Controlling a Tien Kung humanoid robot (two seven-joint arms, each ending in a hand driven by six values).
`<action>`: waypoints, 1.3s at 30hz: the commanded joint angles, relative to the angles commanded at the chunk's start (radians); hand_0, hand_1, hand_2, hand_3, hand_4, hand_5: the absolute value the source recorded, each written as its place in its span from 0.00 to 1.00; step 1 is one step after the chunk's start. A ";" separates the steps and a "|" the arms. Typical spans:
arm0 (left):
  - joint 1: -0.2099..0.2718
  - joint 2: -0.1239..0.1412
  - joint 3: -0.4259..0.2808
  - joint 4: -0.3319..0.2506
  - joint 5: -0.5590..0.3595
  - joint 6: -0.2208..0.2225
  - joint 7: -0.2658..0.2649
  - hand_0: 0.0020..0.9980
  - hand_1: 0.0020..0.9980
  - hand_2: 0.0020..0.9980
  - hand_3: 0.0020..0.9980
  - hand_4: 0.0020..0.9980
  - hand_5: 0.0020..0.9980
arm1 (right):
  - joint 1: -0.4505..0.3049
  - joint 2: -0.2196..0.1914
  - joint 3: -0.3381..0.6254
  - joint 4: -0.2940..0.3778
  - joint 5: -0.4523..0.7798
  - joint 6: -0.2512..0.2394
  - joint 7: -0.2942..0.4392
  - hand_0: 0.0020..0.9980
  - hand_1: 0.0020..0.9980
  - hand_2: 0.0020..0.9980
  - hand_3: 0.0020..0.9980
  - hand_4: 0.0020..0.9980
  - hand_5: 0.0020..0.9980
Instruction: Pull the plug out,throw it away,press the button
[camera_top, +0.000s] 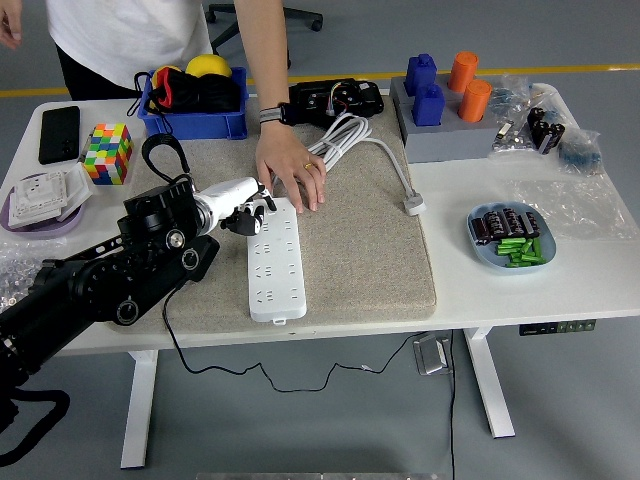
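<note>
Robot left hand (243, 211), its white fingers curled and holding nothing, rests on the top end of a white power strip (273, 262) that lies lengthwise on a beige mat (370, 255). A person's hand (290, 171) lies flat on the mat, touching the strip's far end. The black plug (198, 256) sits just left of the strip, partly hidden by the black arm.

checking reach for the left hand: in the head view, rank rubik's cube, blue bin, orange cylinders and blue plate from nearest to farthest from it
From the left hand:
1. blue bin, far edge.
2. rubik's cube, back left, only slightly farther.
3. blue plate, right side.
4. orange cylinders, back right, close to the plate's distance.
</note>
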 joint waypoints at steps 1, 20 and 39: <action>-0.002 -0.001 0.001 0.008 0.001 0.003 -0.001 0.07 0.06 0.12 0.72 0.05 0.00 | 0.000 0.000 -0.001 0.000 0.000 0.000 0.000 0.75 0.70 0.71 0.72 0.78 0.63; -0.003 -0.003 0.018 -0.002 -0.003 0.008 0.001 0.07 0.05 0.12 0.72 0.05 0.00 | 0.001 0.001 0.000 0.001 0.000 0.000 0.000 0.75 0.70 0.71 0.72 0.78 0.63; 0.253 0.101 -0.417 -0.348 0.140 0.055 -0.065 0.51 0.54 0.54 0.77 0.63 0.00 | -0.002 0.004 0.007 0.002 -0.006 0.000 0.000 0.75 0.70 0.71 0.72 0.78 0.63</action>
